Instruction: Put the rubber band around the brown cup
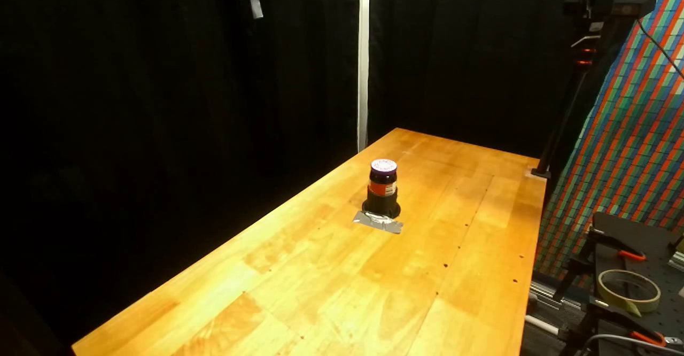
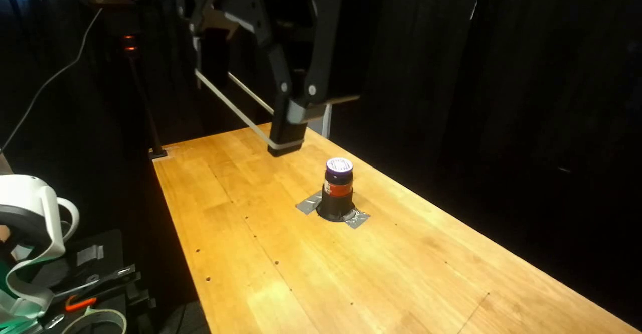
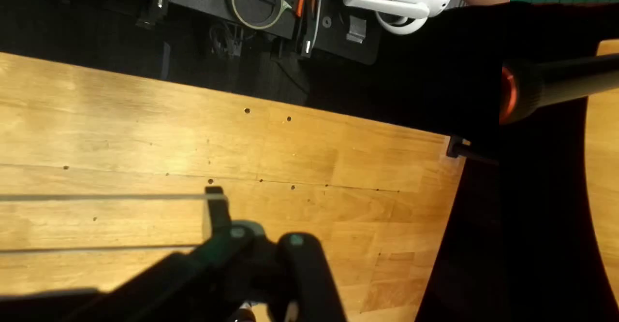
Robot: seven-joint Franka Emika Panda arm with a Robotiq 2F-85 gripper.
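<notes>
The wooden table (image 1: 320,270), dotted with small holes (image 1: 445,265) to one side of the brown cup (image 2: 337,190), bears that cup upright, grey tape (image 2: 357,219) stuck down against it, and a dark pole's foot (image 1: 541,173) well apart from it.

Orange-striped dark cup (image 2: 338,189), beige rubber band (image 2: 234,108)

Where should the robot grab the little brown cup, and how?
Probably by the upper sides of the brown cup, just below its lid, from above, a finger each side. It stands upright and round, while silver tape sits against its black base. The rubber band stretched over the gripper may get in the way.
</notes>
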